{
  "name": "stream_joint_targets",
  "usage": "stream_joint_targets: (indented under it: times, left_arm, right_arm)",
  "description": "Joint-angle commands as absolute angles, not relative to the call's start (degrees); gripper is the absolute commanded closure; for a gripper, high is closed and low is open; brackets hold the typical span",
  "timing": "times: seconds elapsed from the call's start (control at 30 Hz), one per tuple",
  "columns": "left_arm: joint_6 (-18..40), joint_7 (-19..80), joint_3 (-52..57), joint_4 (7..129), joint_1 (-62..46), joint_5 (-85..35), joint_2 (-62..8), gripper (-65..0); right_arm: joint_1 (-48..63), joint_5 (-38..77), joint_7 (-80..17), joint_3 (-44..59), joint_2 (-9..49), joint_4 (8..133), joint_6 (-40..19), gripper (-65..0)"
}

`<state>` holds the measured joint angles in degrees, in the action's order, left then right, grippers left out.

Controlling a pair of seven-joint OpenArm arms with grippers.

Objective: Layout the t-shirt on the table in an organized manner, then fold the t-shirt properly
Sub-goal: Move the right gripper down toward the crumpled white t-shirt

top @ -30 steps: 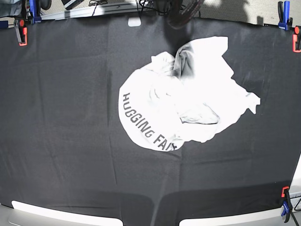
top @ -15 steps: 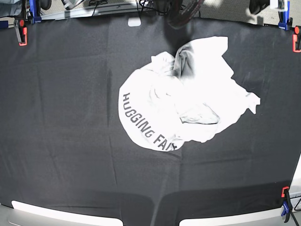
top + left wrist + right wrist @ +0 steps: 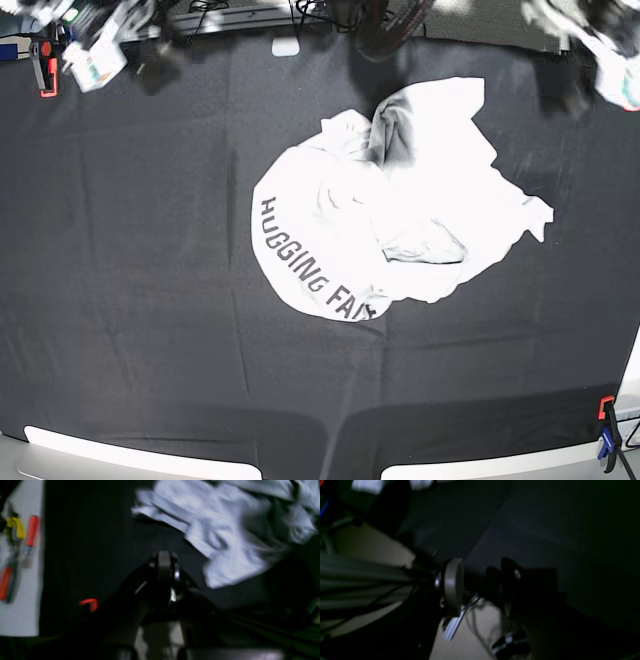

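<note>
Left tool closed, fingers pressed together, holding nothing, hovering above bare black cloth a little short of the t-shirt's nearest edge. In the base view, seen only as a blurred pale shape at the far right corner. Right tool with fingers parted about halfway, nothing visible between them, poised over dark cloth close to the tabletop's edge, floor and cables showing below; in the base view a blurred shape at the far left corner.

T-shirt lying crumpled in a rounded heap slightly right of the tabletop's centre, touched by neither tool. Dark lettering "HUGGING FA…" curving along its near-left rim, rest of the word hidden under a fold. One pointed flap sticking out to the right, another lobe reaching toward the far edge. Faint crease lines across the black cloth. Red clamp at the far left edge; red-and-blue clamp at the near right corner.
</note>
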<state>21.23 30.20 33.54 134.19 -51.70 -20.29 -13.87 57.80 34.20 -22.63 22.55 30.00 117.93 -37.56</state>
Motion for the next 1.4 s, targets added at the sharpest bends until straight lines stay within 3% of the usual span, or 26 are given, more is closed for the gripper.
stream_joint_targets:
  times: [0.0, 0.2, 0.73, 0.93, 1.07, 1.17, 1.27, 1.37]
  left_arm:
    - [19.1, 29.2, 34.7, 135.0, -50.6, -21.2, -14.2, 0.0]
    - [13.5, 30.4, 36.4, 135.0, -42.0, -20.8, -14.2, 0.0]
    - [13.4, 22.2, 36.4, 135.0, -28.1, -18.4, -14.2, 0.0]
    - [13.1, 25.2, 36.4, 135.0, -28.1, -27.4, -14.2, 0.0]
    - [2.8, 34.7, 36.4, 135.0, -28.4, -35.1, -14.1, 0.0]
    - [-2.4, 36.1, 36.4, 135.0, -28.4, -35.1, -14.2, 0.0]
    - [-1.5, 37.5, 36.4, 135.0, -28.4, -36.7, -14.2, 0.0]
    - [5.0, 38.8, 36.4, 135.0, -28.6, -34.2, -14.2, 0.0]
  right_arm:
    - [57.1, 35.9, -21.9, 23.3, 30.4, 118.9, -38.0, -24.2]
    - [48.5, 36.4, -22.8, 23.3, 28.5, 118.9, -38.0, -24.2]
    - [45.5, 36.4, -22.5, 23.3, 27.1, 118.9, -38.0, -24.2]
    - [45.4, 36.4, -23.0, 23.3, 27.1, 118.9, -38.0, -24.2]
    - [45.4, 36.0, -27.0, 23.3, 26.1, 118.9, -38.0, -24.2]
    - [45.2, 36.1, -26.6, 23.3, 24.0, 118.9, -38.0, -24.2]
    - [44.2, 36.1, -26.9, 23.3, 21.6, 118.9, -38.0, -24.2]
    - [42.5, 36.2, -27.1, 23.3, 20.0, 118.9, -38.0, -24.2]
